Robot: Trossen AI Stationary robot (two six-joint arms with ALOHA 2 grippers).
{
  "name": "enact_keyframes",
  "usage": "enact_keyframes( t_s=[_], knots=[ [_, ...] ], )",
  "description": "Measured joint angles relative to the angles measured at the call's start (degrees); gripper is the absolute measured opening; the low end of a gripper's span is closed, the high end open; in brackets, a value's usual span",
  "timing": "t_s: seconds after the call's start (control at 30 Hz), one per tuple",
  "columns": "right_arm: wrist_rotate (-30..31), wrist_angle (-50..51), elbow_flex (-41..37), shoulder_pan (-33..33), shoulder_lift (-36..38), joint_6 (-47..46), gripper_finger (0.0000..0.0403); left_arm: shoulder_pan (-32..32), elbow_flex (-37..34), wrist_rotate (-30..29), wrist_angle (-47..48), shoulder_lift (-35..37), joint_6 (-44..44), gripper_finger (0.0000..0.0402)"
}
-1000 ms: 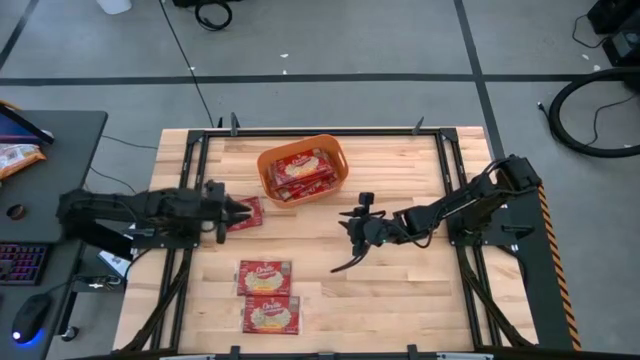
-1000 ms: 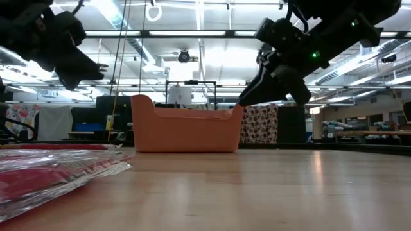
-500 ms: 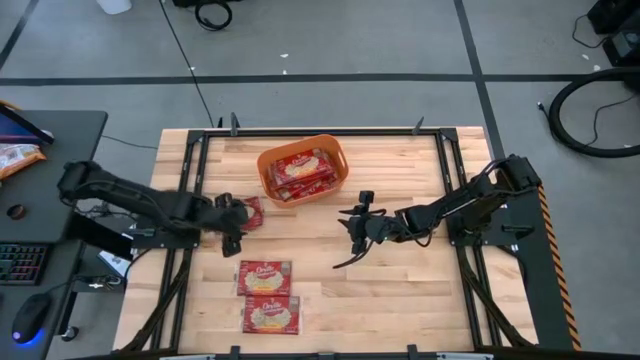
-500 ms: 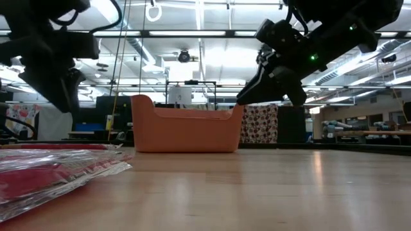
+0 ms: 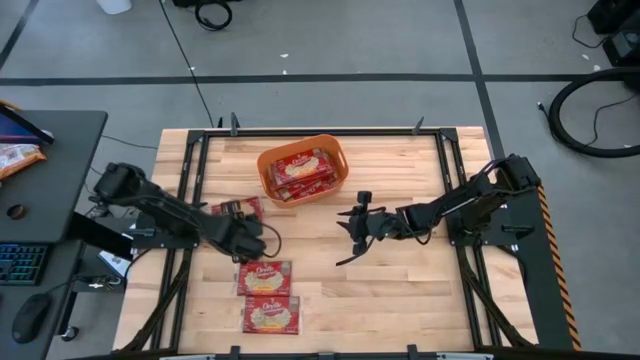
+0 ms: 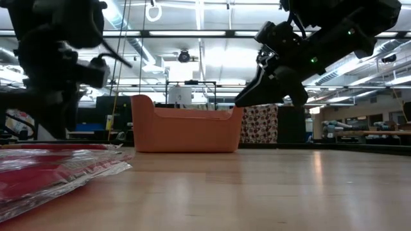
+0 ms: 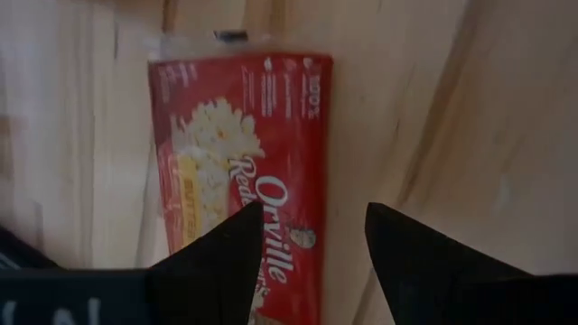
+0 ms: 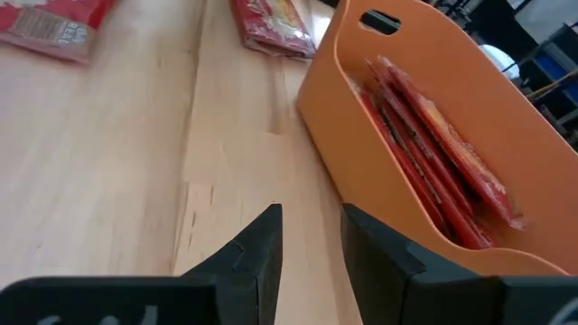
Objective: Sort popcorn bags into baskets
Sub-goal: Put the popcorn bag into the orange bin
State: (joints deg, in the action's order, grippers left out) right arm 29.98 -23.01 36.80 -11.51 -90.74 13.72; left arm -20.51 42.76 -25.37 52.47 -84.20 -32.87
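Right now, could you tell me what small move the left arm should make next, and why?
Probably lower straight down: the left gripper is open above the lone popcorn bag near the basket, fingers straddling its edge. Closing there should secure it for the orange basket.

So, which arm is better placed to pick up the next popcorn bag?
Left. The left gripper hangs open directly over a popcorn bag; the right gripper is empty, away from the loose bags.

Popcorn bag (image 7: pixel 237 190) partly behind the left arm's jaws, its lower end out of frame.
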Motion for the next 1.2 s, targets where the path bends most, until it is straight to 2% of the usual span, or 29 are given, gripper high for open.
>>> enact_keyframes(
  t_s=[0.3, 0.43, 0.57, 0.77, 0.83, 0.97, 1.13, 1.2],
  knots=[
    [-2.5, -1.8, 0.0, 0.0, 0.0, 0.3, 0.0119, 0.0, 0.0, -3.3, 0.2, -6.6, -2.6, 0.0199],
    [-3.0, -1.8, 0.0, 0.0, 0.0, 0.4, 0.0119, 0.1, 0.0, -2.9, 0.1, -10.0, -2.6, 0.0191],
    [-4.0, -1.8, 0.0, 0.0, 0.0, 0.4, 0.0119, 0.6, 0.3, -2.0, 1.0, -13.2, -2.9, 0.0145],
    [-4.9, -2.2, 0.0, 0.0, 0.0, 0.6, 0.0119, 1.5, 0.8, -0.1, 1.1, -13.9, -4.9, 0.0029],
    [-5.0, -2.2, 0.0, 0.0, 0.0, 0.8, 0.0119, 1.5, 2.1, 2.0, 1.9, -13.0, -5.3, 0.0012],
    [-5.2, -2.1, 0.0, 0.0, 0.0, 0.8, 0.0119, 2.1, 7.1, 7.8, 5.4, -10.4, -4.9, 0.001],
    [-5.2, -1.8, 0.0, 0.0, 0.0, 1.0, 0.0119, 3.5, 15.5, 15.7, 7.2, -6.6, -1.6, 0.0005],
    [-5.2, -1.5, 0.0, 0.0, 0.0, 1.0, 0.0119, 4.3, 19.6, 17.2, 7.1, -5.8, -0.9, 0.0005]
  ],
)
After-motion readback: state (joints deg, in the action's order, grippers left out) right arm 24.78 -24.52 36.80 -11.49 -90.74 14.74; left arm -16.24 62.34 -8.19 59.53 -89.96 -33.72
